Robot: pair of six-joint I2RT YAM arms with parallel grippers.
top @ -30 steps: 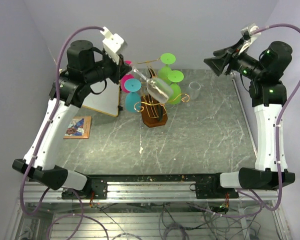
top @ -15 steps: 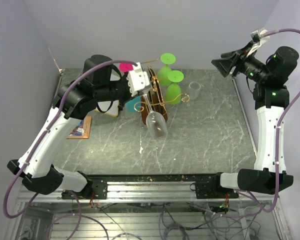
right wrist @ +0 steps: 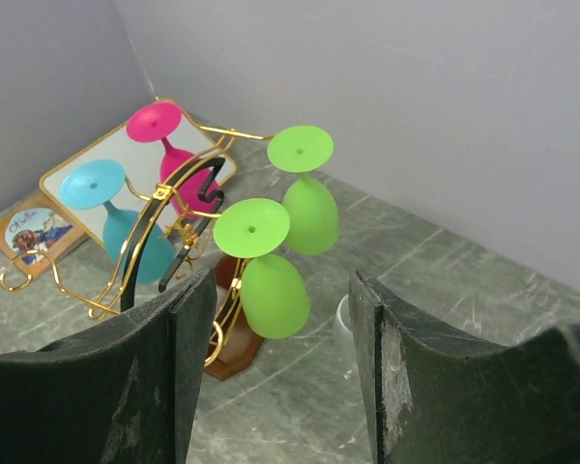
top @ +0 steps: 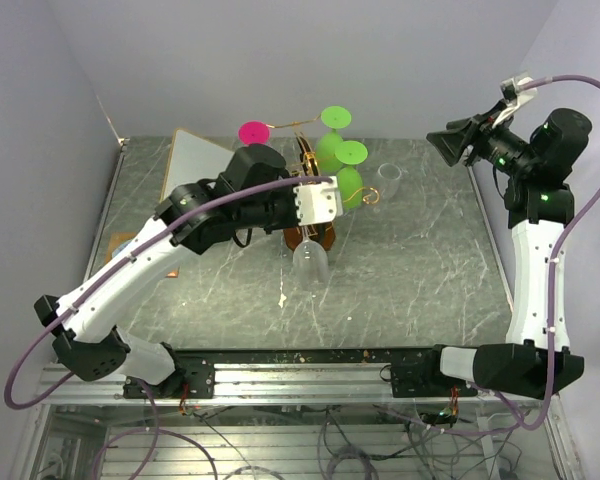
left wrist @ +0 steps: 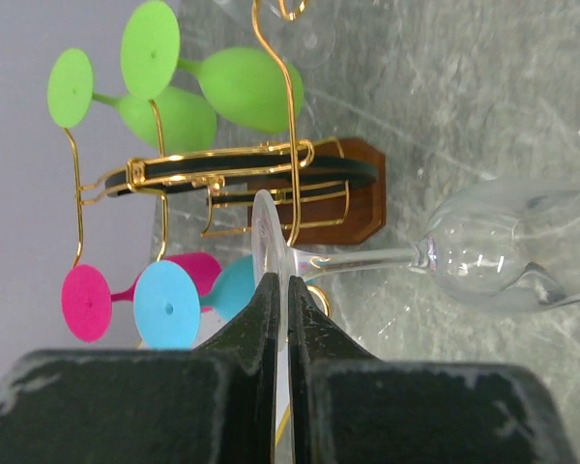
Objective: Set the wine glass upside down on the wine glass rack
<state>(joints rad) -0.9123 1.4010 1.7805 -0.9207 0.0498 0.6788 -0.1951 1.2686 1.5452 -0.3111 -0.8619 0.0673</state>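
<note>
My left gripper (top: 306, 226) is shut on the foot of a clear wine glass (top: 310, 263). The glass hangs bowl-down just in front of the rack's base. In the left wrist view my gripper (left wrist: 282, 282) pinches the glass's foot (left wrist: 264, 237), and the stem and bowl (left wrist: 522, 256) run to the right. The wine glass rack (left wrist: 292, 164) is a gold wire stand on a dark brown base (top: 306, 240), right behind the foot. The rack also shows in the right wrist view (right wrist: 164, 208). My right gripper (top: 448, 140) is open and empty, held high at the right, apart from the rack.
Two green glasses (top: 351, 152) hang upside down on the rack's right side. A pink glass (right wrist: 155, 121) and a blue one (right wrist: 92, 184) hang on its left. A clear cup (top: 389, 180) stands to the rack's right. A white board (top: 195, 160) lies at the back left.
My left arm has swung right and down over the rack, and the clear glass has turned from slanted to bowl-down in front of the base. The right arm has shifted slightly.
</note>
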